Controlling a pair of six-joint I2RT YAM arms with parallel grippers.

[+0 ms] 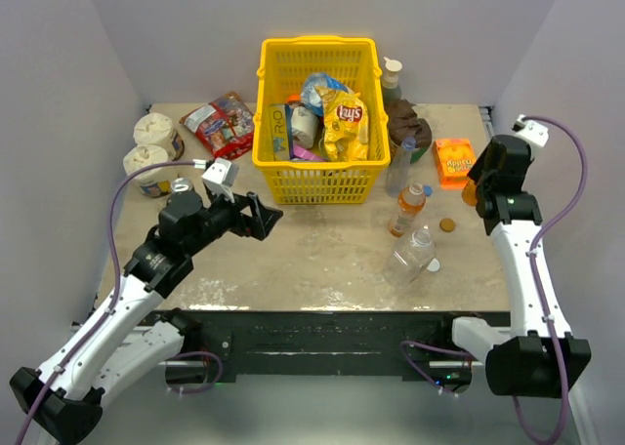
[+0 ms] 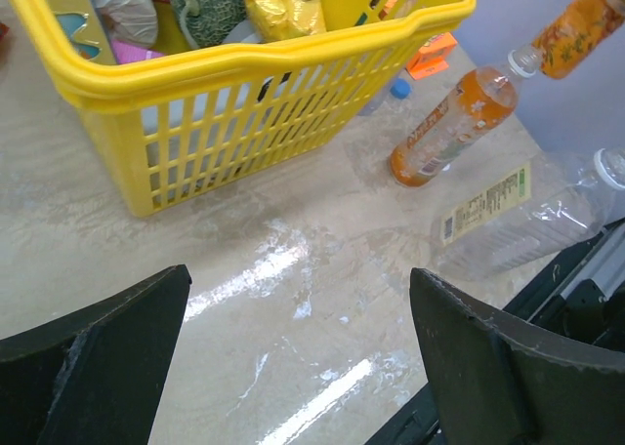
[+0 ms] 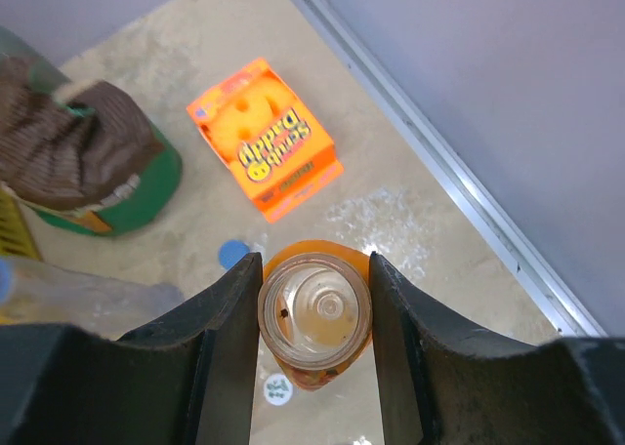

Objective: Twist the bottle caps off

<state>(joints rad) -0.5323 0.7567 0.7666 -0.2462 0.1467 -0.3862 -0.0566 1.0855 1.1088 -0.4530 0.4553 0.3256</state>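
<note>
Four bottles, seemingly three loose caps; right pincer grips the small orange bottle near the worktop edge; left pincer wide, open room beneath.

a small orange juice bottle of plastic sits upright, clamped between the fingers of the right gripper, its clear mouth bare and open. a tall plastic bottle with an orange label stands uncapped, amber drink inside. a clear plastic bottle stands upright just in front of it, with a white round cap just beside it. a second clear bottle stands just behind the tall one. a blue cap and an orange cap lie loose near the tall bottle.
</note>
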